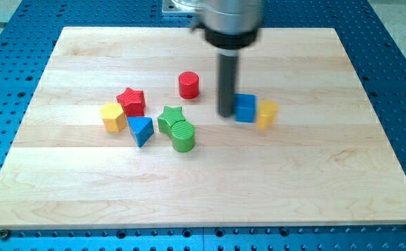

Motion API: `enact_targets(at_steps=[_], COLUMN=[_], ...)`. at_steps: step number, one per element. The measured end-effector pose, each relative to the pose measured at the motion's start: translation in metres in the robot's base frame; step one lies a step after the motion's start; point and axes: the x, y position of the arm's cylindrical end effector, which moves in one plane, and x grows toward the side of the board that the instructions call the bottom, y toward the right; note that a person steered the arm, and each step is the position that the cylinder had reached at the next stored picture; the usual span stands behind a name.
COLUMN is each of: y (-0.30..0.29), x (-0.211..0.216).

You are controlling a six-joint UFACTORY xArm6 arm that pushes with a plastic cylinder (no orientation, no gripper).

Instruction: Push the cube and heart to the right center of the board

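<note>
A blue cube (pixel 245 108) sits right of the board's middle. A yellow heart (pixel 266 113) touches its right side. My tip (pixel 226 113) stands against the blue cube's left side, so tip, cube and heart form a row running to the view's right. The dark rod rises from the tip to the arm's grey body at the view's top.
A red cylinder (pixel 188 85) lies left of the rod. Further left are a red star (pixel 131 101), a yellow block (pixel 112 116), a blue triangle (pixel 141 130), a green star (pixel 169 118) and a green cylinder (pixel 183 135). The wooden board (pixel 328 181) lies on a blue perforated table.
</note>
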Motion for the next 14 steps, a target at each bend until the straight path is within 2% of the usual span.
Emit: enact_targets(at_steps=[1,2,3,4,6,7,8,9,10,12,13,14], y=[-0.022,-0.051,-0.165,-0.236,-0.222,-0.223,-0.205,-0.203,-0.162,0.068,0.141,0.099], x=[0.043,0.123,0.127,0.088,0.034,0.021,0.019,-0.019,-0.026,-0.026,-0.024,0.005])
